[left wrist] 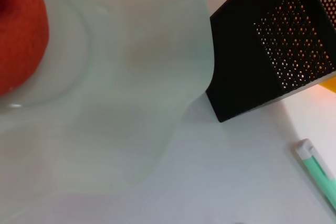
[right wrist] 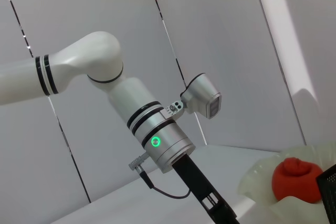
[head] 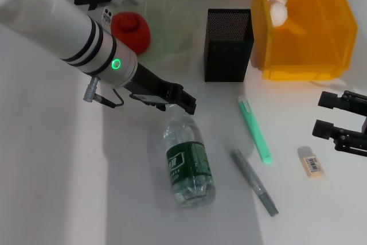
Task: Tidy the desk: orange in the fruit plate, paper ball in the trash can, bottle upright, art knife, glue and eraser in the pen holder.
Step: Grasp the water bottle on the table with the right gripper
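Clear bottle [head: 189, 164] lies flat; your left pincer [head: 172, 100], spread and empty, lines up w/ its cap. Right pincer [head: 332, 116] idles open.

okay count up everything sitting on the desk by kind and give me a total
Containers: 3, fruit plate, pen holder, trash can
Fruit: 1, orange
Paper balls: 1, paper ball
Bottles: 1, bottle
Pen-shaped items: 2, green one, grey one
Erasers: 1, eraser
Total: 9
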You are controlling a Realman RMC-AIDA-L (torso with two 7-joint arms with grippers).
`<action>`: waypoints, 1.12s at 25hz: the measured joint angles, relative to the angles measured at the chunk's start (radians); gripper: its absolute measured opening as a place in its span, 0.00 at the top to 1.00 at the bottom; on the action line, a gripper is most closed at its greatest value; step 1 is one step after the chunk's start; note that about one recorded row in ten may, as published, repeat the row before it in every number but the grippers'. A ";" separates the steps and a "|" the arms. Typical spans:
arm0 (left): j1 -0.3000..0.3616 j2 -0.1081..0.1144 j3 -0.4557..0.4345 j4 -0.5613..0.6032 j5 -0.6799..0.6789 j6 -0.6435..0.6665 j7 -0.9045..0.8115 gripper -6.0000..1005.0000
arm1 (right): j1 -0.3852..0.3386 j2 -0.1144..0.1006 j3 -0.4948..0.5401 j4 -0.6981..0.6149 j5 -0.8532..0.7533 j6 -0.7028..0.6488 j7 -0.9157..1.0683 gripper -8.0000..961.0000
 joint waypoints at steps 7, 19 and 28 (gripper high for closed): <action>0.001 0.000 0.029 0.010 -0.019 -0.005 0.014 0.43 | 0.000 0.000 0.000 0.001 0.000 0.003 0.000 0.24; 0.010 0.000 0.060 0.046 -0.028 -0.005 0.073 0.52 | 0.003 0.000 0.009 0.010 0.000 0.003 0.000 0.24; 0.020 0.000 0.076 0.089 -0.034 0.003 0.166 0.52 | 0.006 0.000 0.009 0.023 0.000 0.005 0.000 0.24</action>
